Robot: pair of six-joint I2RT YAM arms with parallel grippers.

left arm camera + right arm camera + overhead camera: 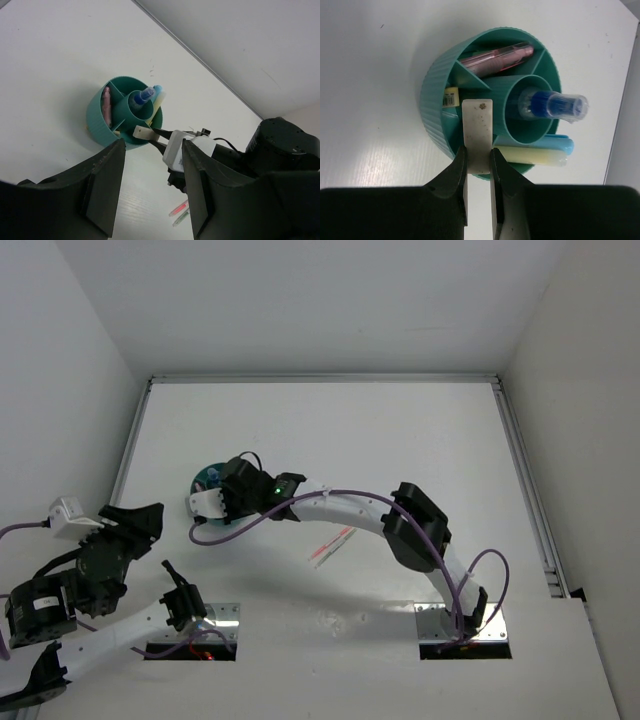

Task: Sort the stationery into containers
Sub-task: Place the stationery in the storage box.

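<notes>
Eraser [477,127], seemingly light, firm and grippy, pinched by its near end in right hand [478,152] over teal organiser [432,100]; left hand [153,145] released.

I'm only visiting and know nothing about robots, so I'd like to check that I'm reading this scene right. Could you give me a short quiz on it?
1. Pick one: what does the right gripper hold at the teal organiser?
A) a beige eraser
B) a yellow marker
C) nothing

2. True or false: the clear-blue marker stands in the organiser's round central tube.

3. Fill the gap: the thin red pen is not sorted yet; it lies on the ____.

Key
1. A
2. True
3. table
</notes>
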